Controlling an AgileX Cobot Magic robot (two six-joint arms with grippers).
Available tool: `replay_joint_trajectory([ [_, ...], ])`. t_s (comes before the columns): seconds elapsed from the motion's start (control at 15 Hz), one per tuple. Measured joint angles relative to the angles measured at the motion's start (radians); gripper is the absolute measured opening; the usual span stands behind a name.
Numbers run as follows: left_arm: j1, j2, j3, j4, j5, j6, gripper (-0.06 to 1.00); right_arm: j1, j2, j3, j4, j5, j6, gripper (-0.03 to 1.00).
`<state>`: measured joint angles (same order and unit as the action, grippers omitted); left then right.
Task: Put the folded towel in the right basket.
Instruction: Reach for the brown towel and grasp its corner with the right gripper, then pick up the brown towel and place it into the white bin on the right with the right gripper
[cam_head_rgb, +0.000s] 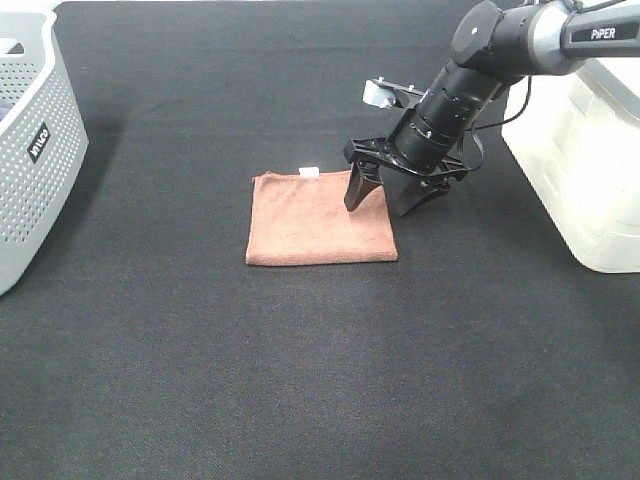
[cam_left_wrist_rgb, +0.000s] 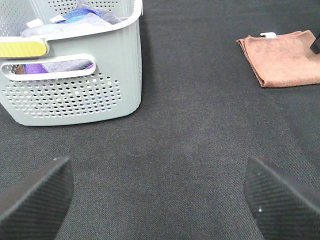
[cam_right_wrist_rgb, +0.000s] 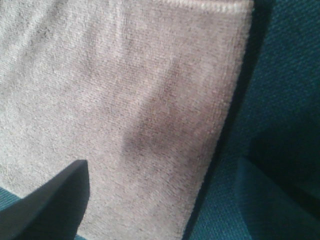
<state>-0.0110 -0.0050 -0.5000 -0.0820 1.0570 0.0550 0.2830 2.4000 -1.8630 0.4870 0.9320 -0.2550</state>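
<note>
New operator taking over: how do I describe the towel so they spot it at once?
On the black mat, between the grey perforated basket at left and the white basket at right, one flat square lies near the middle. That is the towel: rust-brown, folded, white tag on its far edge, the open fingers of the right gripper straddling its right edge.

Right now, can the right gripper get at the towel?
Probably yes: the right gripper hangs open astride the towel at its edge, jaws spread, with nothing between them.
</note>
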Motion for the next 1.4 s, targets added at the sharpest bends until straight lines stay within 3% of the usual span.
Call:
replay_joint_trajectory([
  [0.2, 0.0, 0.0, 0.0, 0.0, 0.0, 0.0, 0.88, 0.0, 0.022, -0.004, 0.037, -0.003, -0.014, 0.73],
  [0.33, 0.0, 0.0, 0.0, 0.0, 0.0, 0.0, 0.88, 0.0, 0.031, -0.004, 0.089, -0.006, -0.052, 0.56],
  [0.4, 0.0, 0.0, 0.0, 0.0, 0.0, 0.0, 0.88, 0.0, 0.031, -0.004, 0.089, -0.006, -0.052, 0.56],
  [0.53, 0.0, 0.0, 0.0, 0.0, 0.0, 0.0, 0.88, 0.0, 0.034, -0.004, 0.102, -0.011, -0.054, 0.34],
  [0.67, 0.0, 0.0, 0.0, 0.0, 0.0, 0.0, 0.88, 0.0, 0.034, -0.004, 0.1, -0.011, -0.06, 0.04],
  [0.73, 0.0, 0.0, 0.0, 0.0, 0.0, 0.0, 0.88, 0.0, 0.034, -0.004, 0.1, -0.011, -0.06, 0.0],
  [1.07, 0.0, 0.0, 0.0, 0.0, 0.0, 0.0, 0.88, 0.0, -0.002, -0.075, 0.047, 0.048, -0.052, 0.0],
  [1.4, 0.0, 0.0, 0.0, 0.0, 0.0, 0.0, 0.88, 0.0, -0.145, -0.23, -0.091, 0.236, 0.011, 0.0],
])
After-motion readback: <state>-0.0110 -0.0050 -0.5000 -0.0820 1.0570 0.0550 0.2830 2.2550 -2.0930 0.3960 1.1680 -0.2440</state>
